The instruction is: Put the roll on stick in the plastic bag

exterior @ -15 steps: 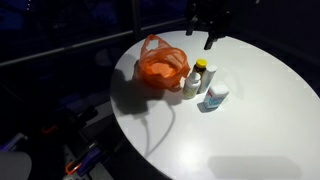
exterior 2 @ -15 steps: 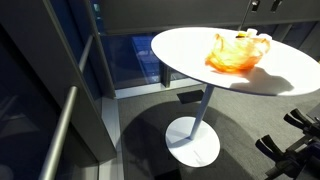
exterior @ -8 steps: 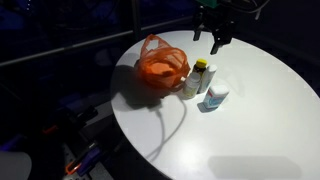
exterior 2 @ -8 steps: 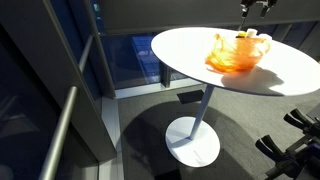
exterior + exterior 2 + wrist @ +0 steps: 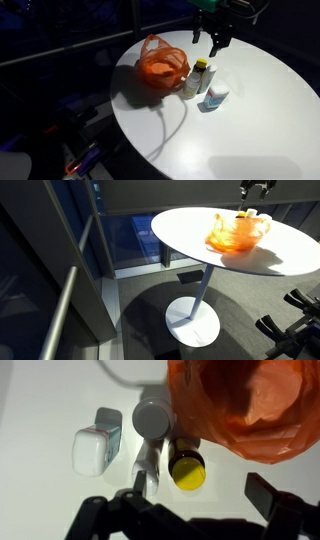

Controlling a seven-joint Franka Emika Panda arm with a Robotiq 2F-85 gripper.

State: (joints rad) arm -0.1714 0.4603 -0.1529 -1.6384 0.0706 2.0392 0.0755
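With gripper (image 5: 211,42) open, empty, upper right: may topple bottle (image 5: 187,473) just beside stick (image 5: 152,420), or snag bag (image 5: 250,410).

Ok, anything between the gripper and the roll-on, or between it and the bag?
Nothing visible between the open gripper and the roll-on, which stands uncovered below it. The yellow-capped bottle stands close beside it, next to the bag, so lifting the roll-on straight up first looks safer.

Crinkly translucent plastic bag (image 5: 161,66), smooth glossy table (image 5: 250,120)
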